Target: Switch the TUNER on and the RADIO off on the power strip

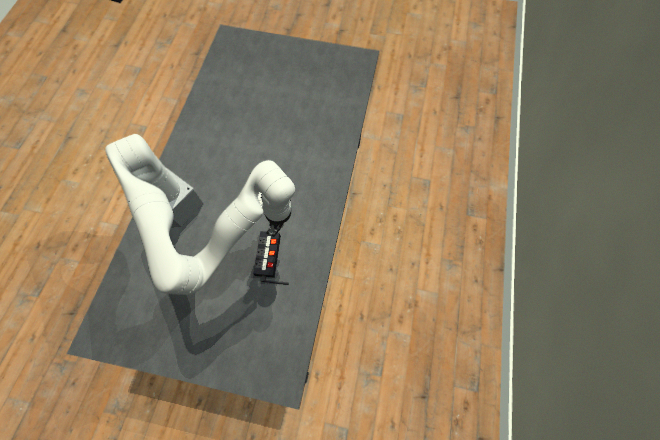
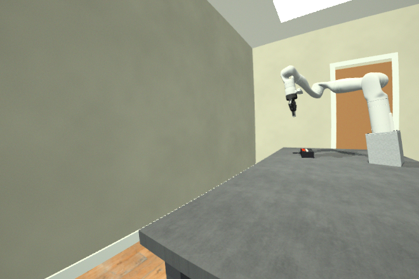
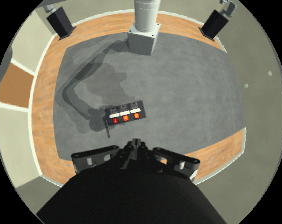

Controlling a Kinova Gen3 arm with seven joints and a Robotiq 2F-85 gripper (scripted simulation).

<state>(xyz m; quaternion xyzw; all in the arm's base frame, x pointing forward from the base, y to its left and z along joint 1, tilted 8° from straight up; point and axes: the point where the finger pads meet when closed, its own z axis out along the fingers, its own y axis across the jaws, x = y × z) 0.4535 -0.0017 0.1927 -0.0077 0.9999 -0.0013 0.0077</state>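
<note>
A black power strip (image 1: pixel 266 253) lies flat on the grey table, with three red switches in a row along its top. It also shows in the exterior view (image 2: pixel 306 152) and in the wrist view (image 3: pixel 127 115). Its labels are too small to read. My gripper (image 2: pixel 292 111) is shut and empty. It hangs high above the table, over the strip's far end, fingers pointing down. In the overhead view the gripper (image 1: pixel 274 228) appears just past the strip's end. In the wrist view the shut fingers (image 3: pixel 133 148) sit below the strip.
A black cable (image 1: pixel 274 281) leaves the strip's near end. The arm's grey base block (image 2: pixel 383 148) stands on the table behind the strip. The table's right edge (image 1: pixel 336 249) is close to the strip. A wall is beyond it.
</note>
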